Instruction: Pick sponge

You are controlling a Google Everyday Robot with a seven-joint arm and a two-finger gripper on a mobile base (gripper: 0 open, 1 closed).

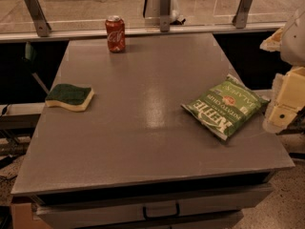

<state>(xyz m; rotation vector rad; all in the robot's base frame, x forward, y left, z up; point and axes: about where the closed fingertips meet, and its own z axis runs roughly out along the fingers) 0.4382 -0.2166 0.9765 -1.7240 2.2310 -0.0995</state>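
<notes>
The sponge (70, 97) lay far left of the gripper (285, 101) — its jaws were open — so we favoured crossing above the chip bag (224, 106) (then descending squarely).

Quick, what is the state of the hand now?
Hand: at the right edge of the table, by the chip bag; open.

The sponge (70, 97) lies flat near the left edge of the grey table (143, 142). A red soda can (115, 34) stands at the table's far edge. A green chip bag (224, 107) lies near its right edge, and the gripper (284, 112) hangs just beyond that edge.
</notes>
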